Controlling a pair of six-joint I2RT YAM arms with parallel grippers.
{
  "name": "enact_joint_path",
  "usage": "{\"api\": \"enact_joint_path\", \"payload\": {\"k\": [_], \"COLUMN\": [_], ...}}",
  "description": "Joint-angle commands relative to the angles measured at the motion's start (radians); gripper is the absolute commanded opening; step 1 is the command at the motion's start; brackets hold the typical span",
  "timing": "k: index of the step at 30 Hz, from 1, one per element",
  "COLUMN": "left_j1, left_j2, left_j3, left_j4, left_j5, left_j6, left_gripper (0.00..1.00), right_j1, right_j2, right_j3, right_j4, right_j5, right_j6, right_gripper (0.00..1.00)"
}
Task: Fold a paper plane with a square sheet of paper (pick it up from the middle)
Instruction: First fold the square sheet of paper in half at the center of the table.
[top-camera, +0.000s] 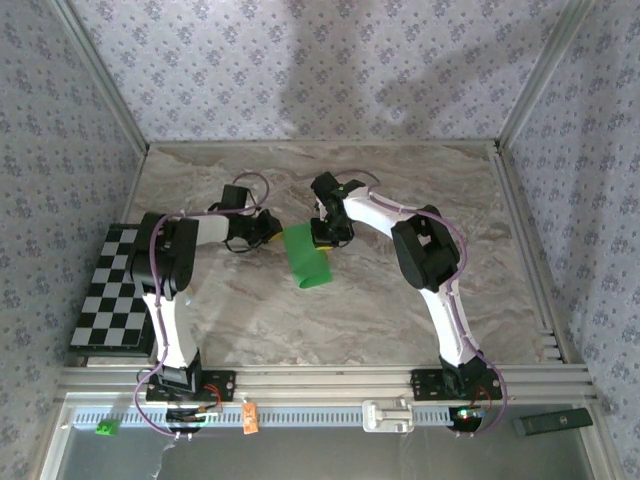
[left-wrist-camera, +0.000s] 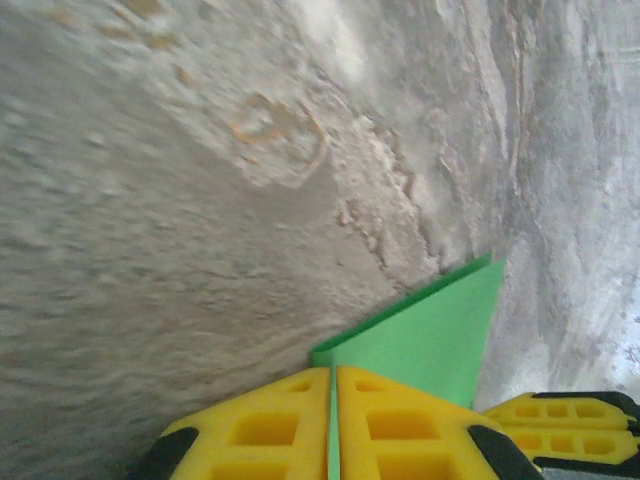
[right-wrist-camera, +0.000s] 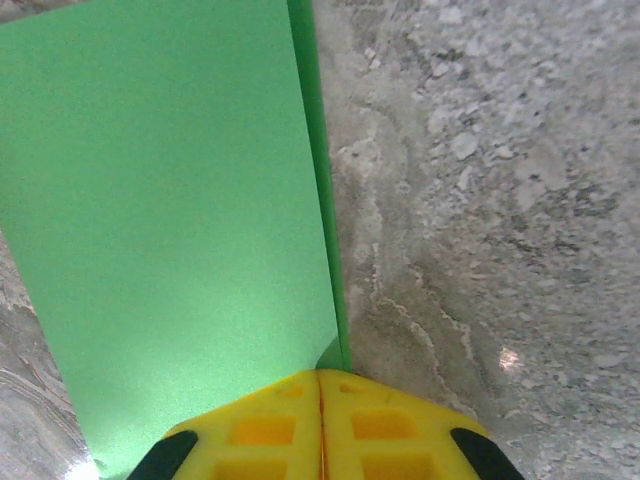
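We judged only the first half-fold done, nose and wings yet to come: the square sheet of paper (top-camera: 307, 262) lay mid-table, a strip pointing to 5 o'clock, its 12 o'clock end nipped tight by the left gripper (left-wrist-camera: 332, 375), the right gripper's shut fingers pressing on its right edge.

The left gripper (left-wrist-camera: 333, 378) is at the bottom edge, its two yellow fingers (left-wrist-camera: 265, 430) pressed together on the square sheet of paper (left-wrist-camera: 430, 340), which shows as a thin green line between them. The sheet rises to the right, ending in a sharp corner over the marble table (left-wrist-camera: 200, 200). The right gripper (left-wrist-camera: 556, 418) is at the lower right, just beside the sheet's edge.
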Motion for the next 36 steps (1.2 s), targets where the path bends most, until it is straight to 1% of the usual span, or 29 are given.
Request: {"api": "enact_joint_path", "payload": {"k": [1, 5, 7, 9, 13, 19, 25, 28, 33, 36], "left_j1": [0.008, -0.072, -0.107, -0.122, -0.121, -0.082, 0.005, 0.035, 0.05, 0.035], "left_j2": [-0.076, -0.088, -0.07, -0.048, 0.01, 0.07, 0.074, 0.055, 0.023, -0.02], "left_j3": [-0.003, 0.02, 0.035, 0.04, 0.064, 0.08, 0.041, 0.058, 0.146, 0.167], "left_j4": [-0.048, -0.055, -0.072, -0.071, -0.06, -0.084, -0.078, -0.105, -0.206, -0.222], "left_j5": [-0.076, -0.065, -0.087, -0.117, -0.113, -0.17, -0.187, -0.175, -0.171, -0.109], "left_j6": [0.002, -0.006, -0.005, -0.009, -0.032, -0.02, -0.012, 0.003, 0.035, 0.008], "left_gripper": [0.11, 0.1, 0.11, 0.1, 0.1, 0.1, 0.1, 0.1, 0.11, 0.12], "right_j1": [-0.014, -0.012, -0.013, -0.012, -0.01, -0.011, -0.016, -0.015, -0.015, -0.015], "right_j2": [0.097, 0.098, 0.099, 0.098, 0.099, 0.097, 0.093, 0.097, 0.112, 0.126], "right_j3": [-0.075, -0.075, -0.076, -0.081, -0.091, -0.095, -0.091, -0.064, -0.002, 0.06], "right_j4": [-0.128, -0.127, -0.127, -0.122, -0.115, -0.115, -0.12, -0.133, -0.176, -0.218], "right_j5": [0.168, 0.169, 0.168, 0.168, 0.162, 0.161, 0.159, 0.162, 0.152, 0.137], "right_j6": [-0.005, -0.005, -0.002, 0.001, 0.003, 0.0, -0.012, -0.03, -0.082, -0.139], "right_gripper": [0.08, 0.08, 0.08, 0.08, 0.08, 0.08, 0.08, 0.08, 0.08, 0.08]}}
